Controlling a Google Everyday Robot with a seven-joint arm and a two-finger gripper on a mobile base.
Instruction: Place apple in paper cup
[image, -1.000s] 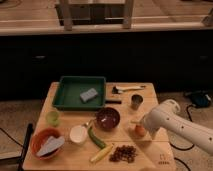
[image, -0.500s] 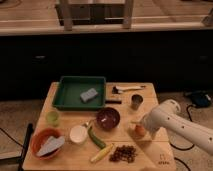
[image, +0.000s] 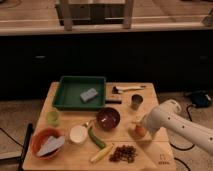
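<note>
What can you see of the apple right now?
The apple is a small, round, orange-red fruit with smooth-looking skin, resting on the wooden table right of the dark maroon bowl and above the grapes. The gripper sits right at it, the white arm covering its right side, so only its left part shows. Whether the gripper actually touches it cannot be told.

No text can be read; a small dark mark on the wooden board (image: 162, 161), near its front-right corner, is illegible.
</note>
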